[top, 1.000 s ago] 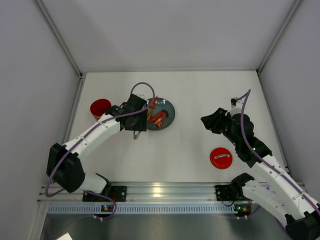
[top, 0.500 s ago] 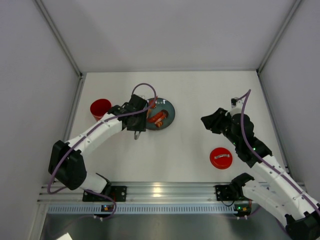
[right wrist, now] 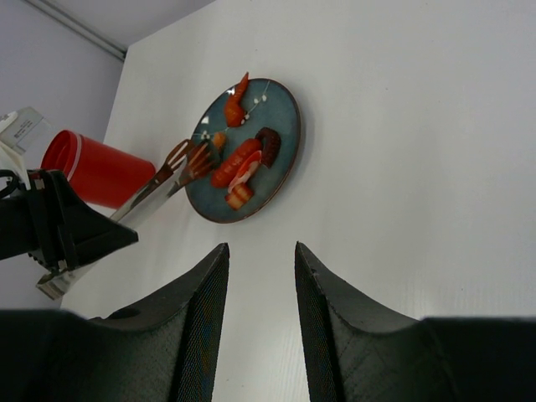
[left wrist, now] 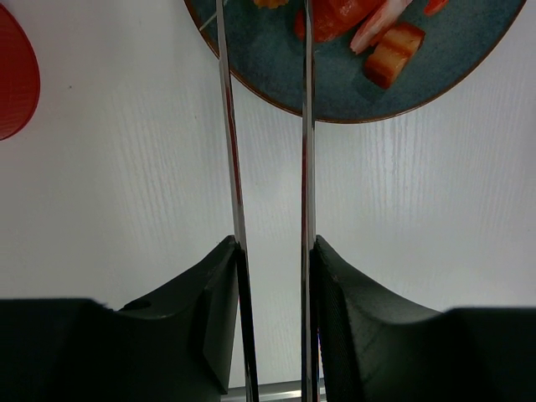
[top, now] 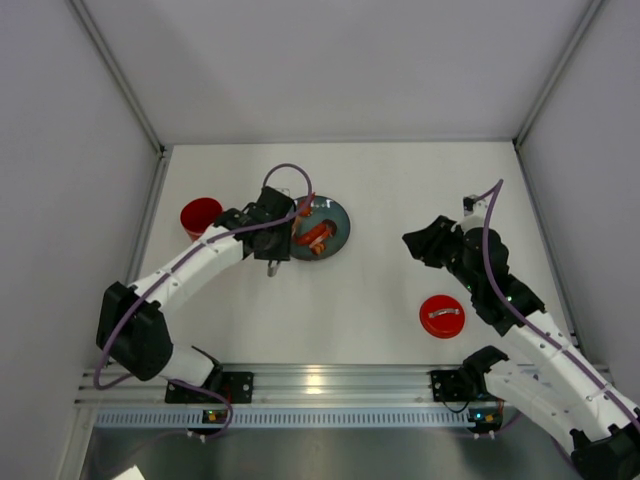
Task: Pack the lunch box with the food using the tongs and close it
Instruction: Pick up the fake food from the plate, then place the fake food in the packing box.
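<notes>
Jaws on my left gripper (left wrist: 275,251) pinch the 2 arms of the tongs (left wrist: 306,126), whose tips reach over the left rim of the blue-grey plate (left wrist: 469,42) among the food (right wrist: 237,163). My right gripper (right wrist: 260,247) hovers to the right, jaws parted and empty. On the desk (top: 380,290), the red lunch box (top: 200,216) stands left of the plate; its lid (top: 441,316) lies near right.

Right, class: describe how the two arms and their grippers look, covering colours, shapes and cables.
The left arm and right arm have white tubular links with bulky black joints. A purple cable runs along each. The left gripper and right gripper have two thick black fingers with finely textured inner faces.
</notes>
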{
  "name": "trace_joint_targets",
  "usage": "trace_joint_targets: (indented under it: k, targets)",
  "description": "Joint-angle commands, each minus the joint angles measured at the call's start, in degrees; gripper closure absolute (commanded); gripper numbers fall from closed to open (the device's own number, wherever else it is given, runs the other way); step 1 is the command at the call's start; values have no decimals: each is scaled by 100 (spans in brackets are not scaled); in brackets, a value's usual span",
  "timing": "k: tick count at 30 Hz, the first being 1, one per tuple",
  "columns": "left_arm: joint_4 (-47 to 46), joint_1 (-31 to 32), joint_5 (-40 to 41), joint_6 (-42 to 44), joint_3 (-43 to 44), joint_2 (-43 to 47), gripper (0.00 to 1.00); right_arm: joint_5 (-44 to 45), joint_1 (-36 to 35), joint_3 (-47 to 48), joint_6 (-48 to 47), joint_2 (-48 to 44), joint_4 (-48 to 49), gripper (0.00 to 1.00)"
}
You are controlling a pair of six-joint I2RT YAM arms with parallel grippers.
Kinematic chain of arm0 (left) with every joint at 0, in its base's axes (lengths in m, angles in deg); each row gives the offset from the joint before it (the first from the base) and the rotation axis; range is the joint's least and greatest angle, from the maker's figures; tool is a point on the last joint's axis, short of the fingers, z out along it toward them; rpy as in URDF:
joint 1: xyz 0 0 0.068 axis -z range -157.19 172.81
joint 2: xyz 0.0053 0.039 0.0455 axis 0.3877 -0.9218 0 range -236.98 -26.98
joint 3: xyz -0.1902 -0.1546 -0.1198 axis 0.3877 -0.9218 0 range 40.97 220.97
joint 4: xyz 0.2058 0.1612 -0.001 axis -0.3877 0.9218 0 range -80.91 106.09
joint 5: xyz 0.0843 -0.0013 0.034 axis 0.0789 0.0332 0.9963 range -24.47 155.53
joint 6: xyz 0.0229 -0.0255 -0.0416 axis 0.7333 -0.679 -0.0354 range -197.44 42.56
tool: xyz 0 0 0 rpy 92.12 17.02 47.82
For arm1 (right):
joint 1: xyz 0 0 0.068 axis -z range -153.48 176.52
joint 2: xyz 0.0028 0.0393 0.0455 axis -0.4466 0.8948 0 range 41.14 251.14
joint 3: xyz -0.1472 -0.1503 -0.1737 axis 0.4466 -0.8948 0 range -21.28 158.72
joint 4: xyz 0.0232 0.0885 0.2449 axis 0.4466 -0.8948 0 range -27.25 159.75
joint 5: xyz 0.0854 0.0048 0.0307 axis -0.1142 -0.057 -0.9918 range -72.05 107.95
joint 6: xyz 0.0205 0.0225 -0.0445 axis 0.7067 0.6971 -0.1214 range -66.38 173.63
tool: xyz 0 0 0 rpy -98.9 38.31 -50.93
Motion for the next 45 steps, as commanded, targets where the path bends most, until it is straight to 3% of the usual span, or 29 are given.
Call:
trace_joint_targets:
  k: [1, 8, 20, 27, 45]
  targets:
    - [53, -12, 188, 52, 420, 424, 77, 95, -75, 17, -99, -93, -6, 63]
    - [281, -12, 198, 8, 702, 803, 78, 78, -84, 70, -99, -67, -32, 63]
    - [958, -223, 1242, -440, 1124, 1813, 80, 16, -84, 184, -134, 38, -32, 63]
    - [1213, -522, 1770, -792, 878, 2490, 83, -98, -84, 149, -73, 74, 56, 63]
    - [1538, -654, 2043, -1214, 96, 3299, 81, -362, -84, -45, 68, 232, 381, 64]
